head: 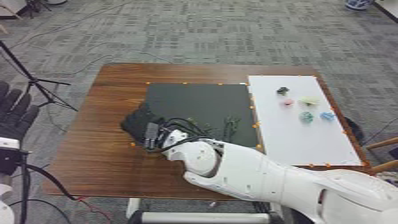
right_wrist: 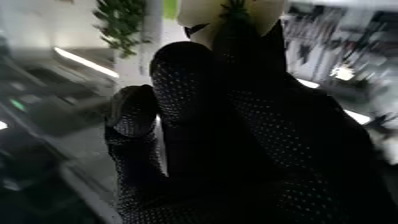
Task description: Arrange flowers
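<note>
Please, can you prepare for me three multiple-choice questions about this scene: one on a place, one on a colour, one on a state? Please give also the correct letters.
1. Where do the flower heads lie?
A. On the floor
B. On the white board
C. In a vase

2. Which colour is the flower head nearest the board's right edge?
A. Blue
B. Orange
C. Purple

3. How is the left hand?
A. Curled round a stem
B. Shut in a fist
C. Open, its fingers straight

1: B; the head view shows them on the white surface.
2: A; the blue flower head is closest to that edge.
3: C; its fingers stretch out at the head view's left edge.
</note>
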